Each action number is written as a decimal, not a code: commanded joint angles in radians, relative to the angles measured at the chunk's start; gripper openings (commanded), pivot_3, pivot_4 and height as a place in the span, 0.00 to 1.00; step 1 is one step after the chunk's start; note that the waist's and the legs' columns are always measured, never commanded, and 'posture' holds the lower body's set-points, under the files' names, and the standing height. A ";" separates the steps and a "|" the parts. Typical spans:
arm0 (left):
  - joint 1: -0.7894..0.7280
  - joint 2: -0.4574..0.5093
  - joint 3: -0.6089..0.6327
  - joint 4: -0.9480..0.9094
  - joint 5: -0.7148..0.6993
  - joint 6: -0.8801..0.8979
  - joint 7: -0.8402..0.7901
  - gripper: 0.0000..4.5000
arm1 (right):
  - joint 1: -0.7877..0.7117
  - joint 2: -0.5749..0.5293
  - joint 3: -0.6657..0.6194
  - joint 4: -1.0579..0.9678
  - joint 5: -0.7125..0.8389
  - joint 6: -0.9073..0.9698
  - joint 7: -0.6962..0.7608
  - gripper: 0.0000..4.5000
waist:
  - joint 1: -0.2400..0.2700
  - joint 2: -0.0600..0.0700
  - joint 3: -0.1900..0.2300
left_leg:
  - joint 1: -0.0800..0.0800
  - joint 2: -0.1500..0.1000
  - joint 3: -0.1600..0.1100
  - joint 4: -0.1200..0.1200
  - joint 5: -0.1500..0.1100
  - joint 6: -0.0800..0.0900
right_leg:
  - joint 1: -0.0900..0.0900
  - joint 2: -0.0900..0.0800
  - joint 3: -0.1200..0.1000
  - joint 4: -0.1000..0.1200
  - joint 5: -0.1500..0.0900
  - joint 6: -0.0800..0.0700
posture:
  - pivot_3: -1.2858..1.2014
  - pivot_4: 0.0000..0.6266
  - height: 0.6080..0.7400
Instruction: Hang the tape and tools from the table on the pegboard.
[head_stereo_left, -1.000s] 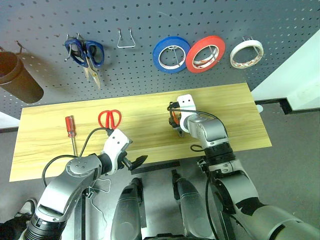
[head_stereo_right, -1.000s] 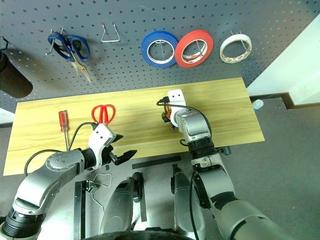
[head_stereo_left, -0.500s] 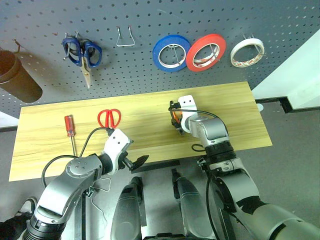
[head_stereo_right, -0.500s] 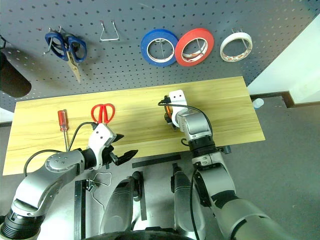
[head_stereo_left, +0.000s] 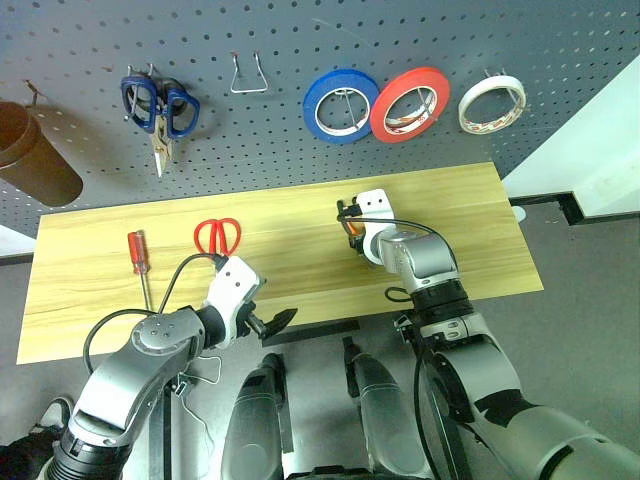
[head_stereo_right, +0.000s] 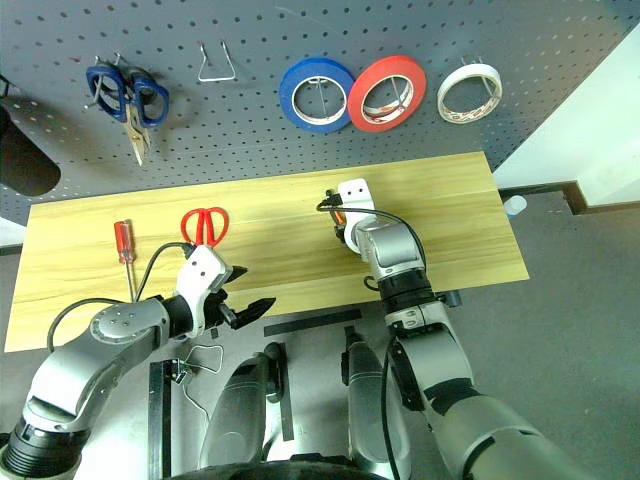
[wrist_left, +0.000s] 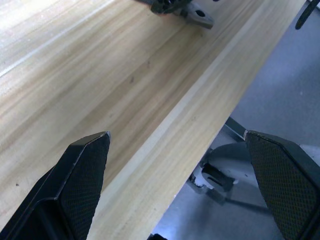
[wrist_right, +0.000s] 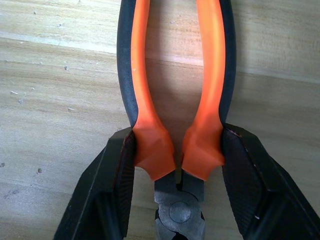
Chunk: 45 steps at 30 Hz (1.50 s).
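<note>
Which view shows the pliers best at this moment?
The right wrist view: the pliers lie on the table, both orange handles flanked by the right gripper fingers, touching them. In the head views the gripper hides most of them; a sliver of orange shows. The left wrist view shows a dark end at its edge.

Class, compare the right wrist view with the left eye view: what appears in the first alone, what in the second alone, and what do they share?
Right wrist view alone: the pliers' metal pivot and both black fingers pressed against the orange handles.

Left eye view alone: the pegboard with blue scissors and three tape rolls, the cream-white tape among them, the red-handled scissors, the screwdriver, and the open left gripper.

Shared: the right gripper over the wooden table.
</note>
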 joint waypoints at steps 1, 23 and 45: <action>-0.005 0.004 0.012 0.001 -0.005 -0.043 -0.019 1.00 | 0.033 -0.021 0.001 -0.095 0.004 -0.035 0.027 0.47 | 0.002 0.000 0.000 | 0.000 0.000 0.000 0.000 0.000 0.000 | 0.000 0.000 0.000 0.000 0.000 0.000 | 0.51 0.66 0.86; -0.175 -0.016 -0.034 0.336 0.064 -0.321 -0.183 1.00 | 0.455 -0.181 -0.115 -1.037 0.213 0.155 0.205 0.47 | 0.007 -0.008 -0.032 | -0.004 0.000 0.001 0.001 0.001 -0.002 | -0.002 -0.001 -0.001 -0.001 0.001 0.001 | 0.50 0.37 0.86; -0.230 -0.167 0.043 0.422 -0.007 -0.493 -0.231 1.00 | 0.362 -0.166 -0.208 -1.292 0.558 -0.013 0.229 0.47 | -0.009 -0.011 -0.083 | -0.001 0.000 -0.001 0.017 0.001 -0.002 | 0.007 0.000 -0.002 0.006 0.004 0.003 | 0.48 0.34 0.86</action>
